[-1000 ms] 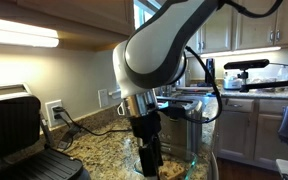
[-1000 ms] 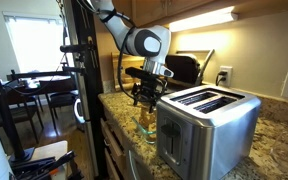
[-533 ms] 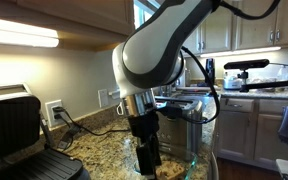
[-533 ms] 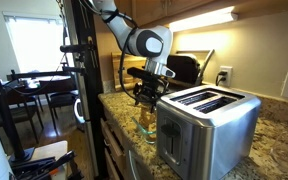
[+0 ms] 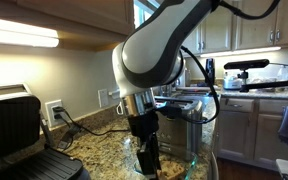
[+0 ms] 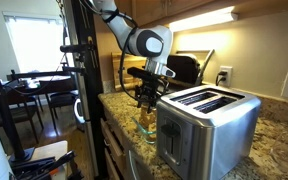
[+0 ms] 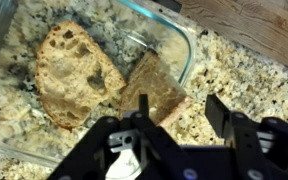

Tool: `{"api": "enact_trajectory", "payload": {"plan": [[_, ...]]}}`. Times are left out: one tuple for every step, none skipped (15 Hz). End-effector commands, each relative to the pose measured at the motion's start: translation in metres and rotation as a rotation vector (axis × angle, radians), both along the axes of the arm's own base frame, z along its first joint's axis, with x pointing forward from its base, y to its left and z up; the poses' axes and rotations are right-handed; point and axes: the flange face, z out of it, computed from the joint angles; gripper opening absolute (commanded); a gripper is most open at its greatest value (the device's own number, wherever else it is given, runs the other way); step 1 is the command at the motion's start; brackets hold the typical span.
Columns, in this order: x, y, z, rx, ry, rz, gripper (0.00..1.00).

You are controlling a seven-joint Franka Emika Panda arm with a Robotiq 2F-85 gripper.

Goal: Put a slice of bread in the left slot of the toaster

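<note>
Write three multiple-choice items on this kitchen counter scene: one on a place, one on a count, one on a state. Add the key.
1. Where is the tan, square speckled slice of bread?
A. in the clear glass dish
B. on the bare granite counter
C. on the black grill press

2. How many pieces of bread are in the dish?
A. one
B. two
C. four

3. The slots of the brushed steel two-slot toaster are:
A. filled with bread
B. covered by a lid
C. empty

Key: 1 A, the wrist view shows it inside the glass wall; 2 B, the slice plus a rounder tan piece; 3 C, both slots look dark and bare in an exterior view.
</note>
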Motion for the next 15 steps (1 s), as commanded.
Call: {"api": "enact_trajectory", "payload": {"plan": [[0.0029,-0.0019,0.0001,0.016,-0.010,-0.022,0.42],[0.0029,-0.0019,0.0002,0.015,-0.010,-0.022,0.37],[0.0031,-0.0025,0.0003,0.015,-0.010,-0.023,0.36],[0.0034,-0.0029,0.0006,0.015,-0.011,-0.025,0.33],[0.0038,-0.0033,0.0008,0.015,-0.010,-0.026,0.33],[0.0042,-0.0033,0.0011,0.015,-0.011,-0.026,0.32],[0.0045,-0.0036,0.0015,0.015,-0.012,-0.027,0.30],[0.0047,-0.0037,0.0019,0.016,-0.013,-0.027,0.31],[0.0051,-0.0041,0.0022,0.016,-0.014,-0.027,0.24],[0.0054,-0.0044,0.0025,0.017,-0.014,-0.027,0.18],[0.0053,-0.0049,0.0029,0.017,-0.015,-0.028,0.09],[0.0053,-0.0058,0.0033,0.018,-0.016,-0.030,0.06],[0.0050,-0.0065,0.0046,0.019,-0.017,-0.031,0.04],[0.0048,-0.0068,0.0058,0.021,-0.019,-0.031,0.06],[0.0043,-0.0069,0.0077,0.025,-0.023,-0.031,0.06]]}}
